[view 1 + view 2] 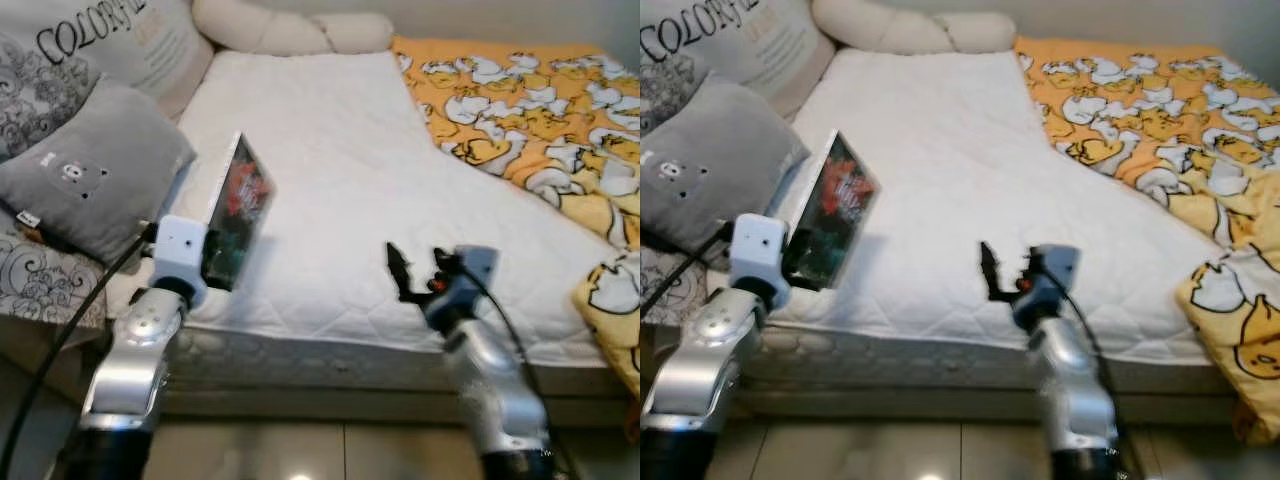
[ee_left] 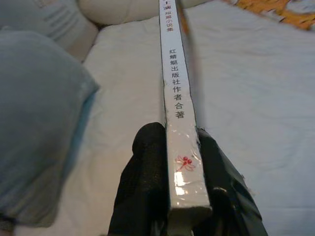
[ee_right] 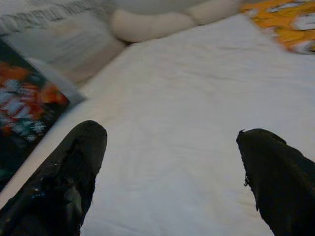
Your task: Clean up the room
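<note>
White quilted mattress bed (image 1: 330, 180); "COLORFUL" printed cushion (image 1: 110, 35). Left gripper (image 2: 183, 196) fingers clamped on white-spined book (image 1: 235, 210); right gripper (image 1: 418, 270) fingers apart.

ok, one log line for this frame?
left gripper: shut on book, above mattress edge | right gripper: open, empty, over mattress | grey pillow beside book

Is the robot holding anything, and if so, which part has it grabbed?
The left gripper pinches a book at its spine's lower end; the right gripper is open, holding nothing.
</note>
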### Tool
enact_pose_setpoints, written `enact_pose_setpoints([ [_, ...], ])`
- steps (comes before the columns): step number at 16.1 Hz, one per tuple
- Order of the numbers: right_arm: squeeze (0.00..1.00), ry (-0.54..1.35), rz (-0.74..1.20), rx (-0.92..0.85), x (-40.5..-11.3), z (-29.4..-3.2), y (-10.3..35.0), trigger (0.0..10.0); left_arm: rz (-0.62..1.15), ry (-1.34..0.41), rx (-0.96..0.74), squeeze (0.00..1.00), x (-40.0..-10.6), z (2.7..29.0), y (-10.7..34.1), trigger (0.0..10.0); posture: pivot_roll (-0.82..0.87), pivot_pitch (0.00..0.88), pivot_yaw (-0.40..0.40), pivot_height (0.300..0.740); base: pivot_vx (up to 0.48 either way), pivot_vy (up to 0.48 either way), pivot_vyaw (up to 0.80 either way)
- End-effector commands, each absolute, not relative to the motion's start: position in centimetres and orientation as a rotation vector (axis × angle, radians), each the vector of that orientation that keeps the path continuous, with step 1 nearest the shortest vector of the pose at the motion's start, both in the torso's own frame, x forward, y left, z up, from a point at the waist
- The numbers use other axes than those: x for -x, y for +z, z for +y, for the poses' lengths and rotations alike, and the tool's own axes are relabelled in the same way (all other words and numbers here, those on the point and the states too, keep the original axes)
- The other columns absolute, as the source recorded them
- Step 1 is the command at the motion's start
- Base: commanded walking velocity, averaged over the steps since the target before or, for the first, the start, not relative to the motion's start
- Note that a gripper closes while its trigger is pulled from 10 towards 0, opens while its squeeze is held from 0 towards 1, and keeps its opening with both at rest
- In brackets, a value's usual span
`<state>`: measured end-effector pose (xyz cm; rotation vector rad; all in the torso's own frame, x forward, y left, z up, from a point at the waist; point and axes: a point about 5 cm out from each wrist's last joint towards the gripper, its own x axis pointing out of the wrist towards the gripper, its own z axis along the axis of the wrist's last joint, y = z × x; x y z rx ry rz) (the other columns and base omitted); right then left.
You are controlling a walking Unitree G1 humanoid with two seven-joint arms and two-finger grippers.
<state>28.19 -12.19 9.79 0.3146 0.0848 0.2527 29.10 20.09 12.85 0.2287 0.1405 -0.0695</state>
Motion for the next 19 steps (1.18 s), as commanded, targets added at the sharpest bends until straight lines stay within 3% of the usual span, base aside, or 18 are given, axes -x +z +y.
enact_pose_setpoints([
  [1,0.0,0.228,0.092,-0.298,-28.16,-13.08,9.58,10.0,0.074,-0.089,-0.227,0.0,-29.41,19.4,14.16,10.0,0.02,0.0,0.001,0.74,0.326,0.0,0.0],
  [18,0.0,0.207,0.108,-0.295,-28.29,-13.47,9.34,10.0,0.069,-0.094,-0.218,0.0,-29.55,19.16,14.31,10.0,0.02,0.0,0.0,0.74,0.325,0.0,0.0],
  [19,0.0,0.207,0.108,-0.294,-28.3,-13.47,9.33,10.0,0.065,-0.1,-0.209,0.0,-29.52,19.14,14.32,4.9,0.02,0.0,0.0,0.74,0.352,0.0,0.0],
])
